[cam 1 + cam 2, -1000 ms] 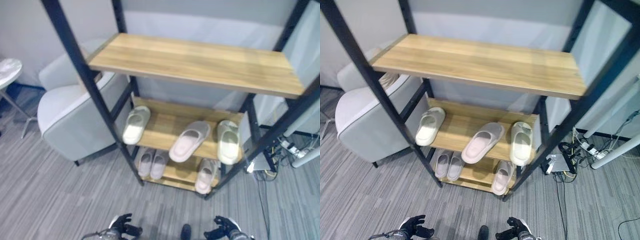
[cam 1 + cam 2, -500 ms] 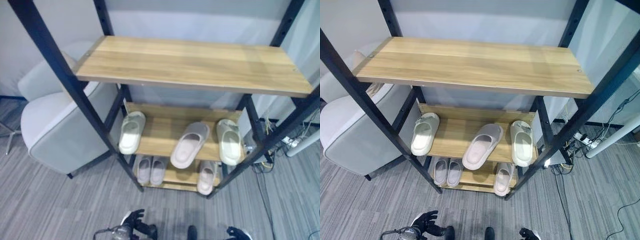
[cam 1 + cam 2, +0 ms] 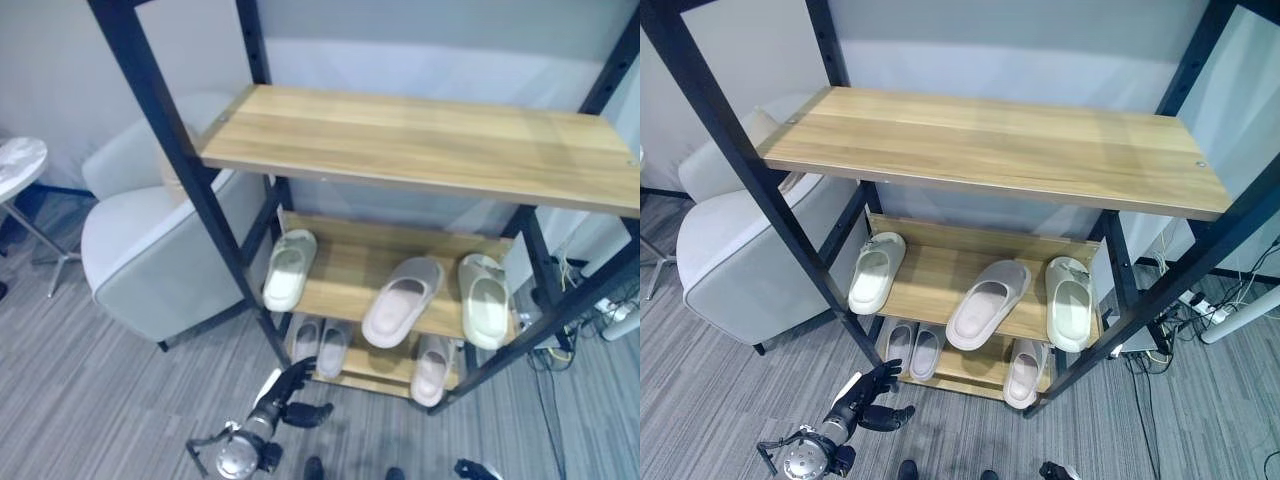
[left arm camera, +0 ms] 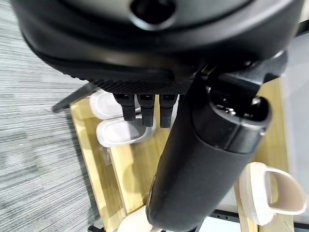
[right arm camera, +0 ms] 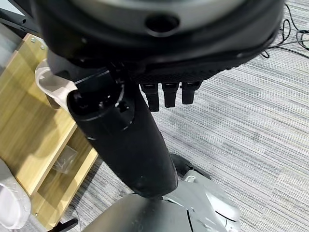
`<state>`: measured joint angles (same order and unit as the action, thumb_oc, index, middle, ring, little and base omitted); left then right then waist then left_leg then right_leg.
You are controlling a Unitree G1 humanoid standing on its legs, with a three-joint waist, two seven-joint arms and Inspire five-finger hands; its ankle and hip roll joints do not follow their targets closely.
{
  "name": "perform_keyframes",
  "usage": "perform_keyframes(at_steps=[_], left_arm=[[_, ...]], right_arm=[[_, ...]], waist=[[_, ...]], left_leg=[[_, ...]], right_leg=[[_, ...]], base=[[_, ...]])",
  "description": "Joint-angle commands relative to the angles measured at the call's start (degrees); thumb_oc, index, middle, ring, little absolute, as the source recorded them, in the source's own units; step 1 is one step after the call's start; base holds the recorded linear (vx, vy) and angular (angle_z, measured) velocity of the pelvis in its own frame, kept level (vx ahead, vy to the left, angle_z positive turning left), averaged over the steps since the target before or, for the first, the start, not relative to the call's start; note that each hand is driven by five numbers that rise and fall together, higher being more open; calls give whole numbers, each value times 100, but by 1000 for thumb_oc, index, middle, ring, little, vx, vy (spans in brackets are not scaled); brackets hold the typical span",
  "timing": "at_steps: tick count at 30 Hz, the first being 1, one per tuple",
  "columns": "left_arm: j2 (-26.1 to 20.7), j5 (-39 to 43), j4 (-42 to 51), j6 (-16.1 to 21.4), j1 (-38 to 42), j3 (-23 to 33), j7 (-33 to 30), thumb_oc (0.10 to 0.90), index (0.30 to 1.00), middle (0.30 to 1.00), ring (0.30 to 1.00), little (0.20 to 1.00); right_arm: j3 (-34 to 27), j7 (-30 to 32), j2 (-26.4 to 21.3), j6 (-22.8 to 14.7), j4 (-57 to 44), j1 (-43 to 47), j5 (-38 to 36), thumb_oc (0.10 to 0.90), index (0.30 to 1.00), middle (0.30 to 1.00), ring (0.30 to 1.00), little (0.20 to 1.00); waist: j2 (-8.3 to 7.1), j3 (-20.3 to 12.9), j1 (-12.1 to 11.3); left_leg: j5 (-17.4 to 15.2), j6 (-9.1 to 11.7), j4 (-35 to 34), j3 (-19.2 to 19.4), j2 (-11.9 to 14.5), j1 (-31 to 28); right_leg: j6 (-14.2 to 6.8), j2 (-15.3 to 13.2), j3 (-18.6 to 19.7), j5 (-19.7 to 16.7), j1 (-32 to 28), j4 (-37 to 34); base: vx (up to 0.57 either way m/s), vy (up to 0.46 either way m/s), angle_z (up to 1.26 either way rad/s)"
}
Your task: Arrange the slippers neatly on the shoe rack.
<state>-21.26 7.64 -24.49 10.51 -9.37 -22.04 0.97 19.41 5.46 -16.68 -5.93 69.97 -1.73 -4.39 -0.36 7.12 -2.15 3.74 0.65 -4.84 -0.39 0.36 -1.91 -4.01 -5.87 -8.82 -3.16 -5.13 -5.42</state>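
Note:
The black-framed shoe rack [image 3: 420, 140] has three wooden shelves, and its top one is bare. On the middle shelf a pale green slipper [image 3: 288, 270] lies at the left and a pinkish-grey slipper [image 3: 402, 301] lies slanted in the middle. Another pale green slipper [image 3: 484, 300] lies at the right. The bottom shelf holds a pinkish pair [image 3: 320, 343] at its left and a single pinkish slipper [image 3: 432, 368] at its right. My left hand [image 3: 290, 395] is open, low in front of that pair [image 4: 118, 131], apart from it. My right hand [image 3: 475, 468] hangs open well above the floor.
A grey armchair [image 3: 160, 250] stands close against the rack's left side, with a small round table [image 3: 15, 165] further left. Cables and a power strip [image 3: 610, 310] lie on the carpet right of the rack. Grey carpet lies in front.
The camera has shifted. My left arm has stretched forward and up toward the bottom shelf's left pair. My right hand is still at the picture's lower edge.

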Motion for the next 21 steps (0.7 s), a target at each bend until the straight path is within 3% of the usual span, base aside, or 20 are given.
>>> perform_keyframes(at_steps=[1, 13, 16, 21], left_arm=[[-305, 603, 1199, 491, 154, 143, 344, 800, 900, 900, 900, 900], [-422, 492, 2379, 631, 459, 211, 98, 800, 900, 900, 900, 900], [-399, 187, 2517, 687, 751, 218, -194, 800, 900, 900, 900, 900], [-232, -757, 2337, 739, 1847, 161, -1211, 800, 900, 900, 900, 900]], right_arm=[[9, 30, -139, -159, -44, 323, 205, 800, 900, 900, 900, 900], [82, 95, -65, -170, -154, 266, 203, 800, 900, 900, 900, 900], [99, 124, -48, -184, -196, 195, 198, 800, 900, 900, 900, 900], [151, 199, -28, -221, -233, -7, 138, 800, 900, 900, 900, 900]], waist=[[-43, -89, -225], [-6, -80, -189], [2, -91, -129], [5, -116, 90]], left_leg=[[-377, 161, -13, -110, 65, -34], [-360, 220, -16, -146, 133, -65], [-371, 234, -16, -122, 149, -54], [-517, 258, -16, 36, 193, -70]], right_leg=[[-262, -125, -65, 306, -83, 174], [-221, -37, -162, 346, -187, 64], [-221, -23, -149, 343, -162, 42], [-271, -11, -38, 373, -68, 42]], base=[[19, -34, 1], [11, -28, 6], [0, 0, 0], [42, -11, -4]])
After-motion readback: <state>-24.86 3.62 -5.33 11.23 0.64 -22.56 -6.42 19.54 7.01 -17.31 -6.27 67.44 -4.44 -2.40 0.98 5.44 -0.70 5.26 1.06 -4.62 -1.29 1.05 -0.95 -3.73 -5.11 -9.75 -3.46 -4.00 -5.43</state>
